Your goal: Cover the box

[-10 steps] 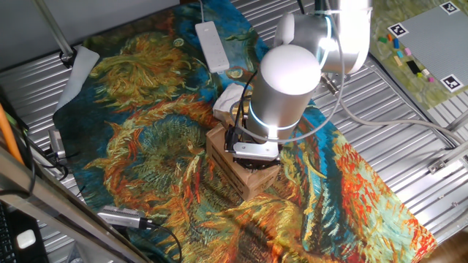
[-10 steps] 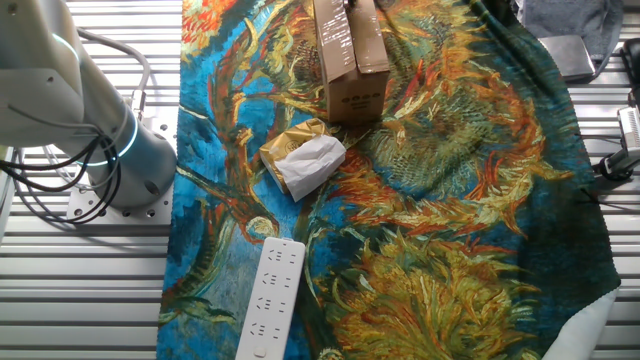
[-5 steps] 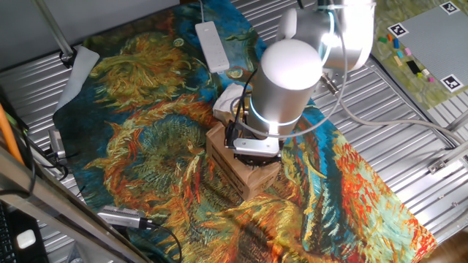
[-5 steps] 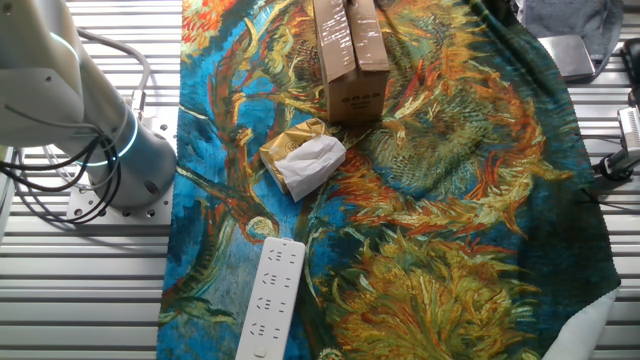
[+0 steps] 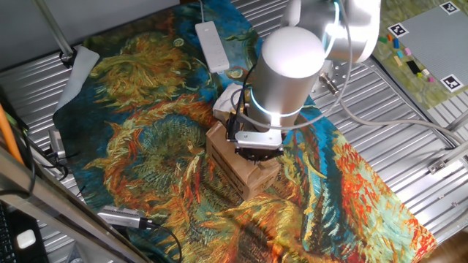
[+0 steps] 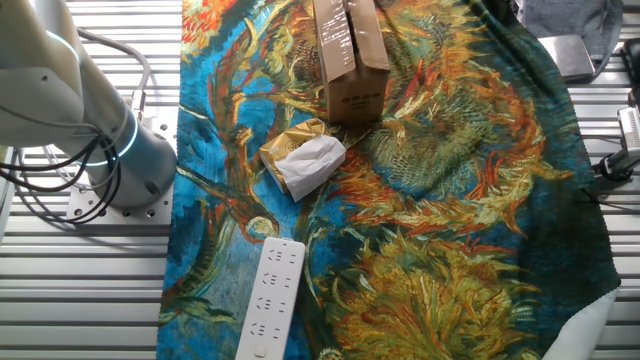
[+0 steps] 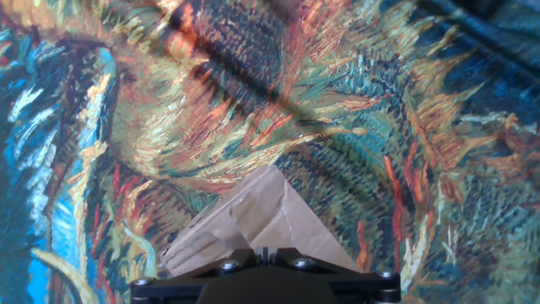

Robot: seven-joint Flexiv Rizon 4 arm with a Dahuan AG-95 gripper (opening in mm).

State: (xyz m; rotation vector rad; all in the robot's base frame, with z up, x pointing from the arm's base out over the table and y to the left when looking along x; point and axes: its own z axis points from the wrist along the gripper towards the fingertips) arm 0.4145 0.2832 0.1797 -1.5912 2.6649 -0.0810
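The brown cardboard box (image 5: 232, 166) stands on the painted cloth, right under my wrist. In the other fixed view the box (image 6: 350, 55) sits at the top edge with its top flaps folded down and a seam between them. My gripper (image 5: 256, 153) hovers over the box top, mostly hidden by the wrist. In the hand view the gripper (image 7: 263, 253) shows only its dark base, with the two jaws close together over a cardboard flap (image 7: 261, 221). Nothing shows between the jaws.
Crumpled white paper (image 6: 312, 160) lies on a tan pack beside the box, and also shows in one fixed view (image 5: 228, 98). A white power strip (image 6: 270, 295) lies further along the cloth. The robot base (image 6: 90, 120) stands on the metal slats at the left.
My wrist has shifted slightly up over the box. The box, paper and power strip have not moved.
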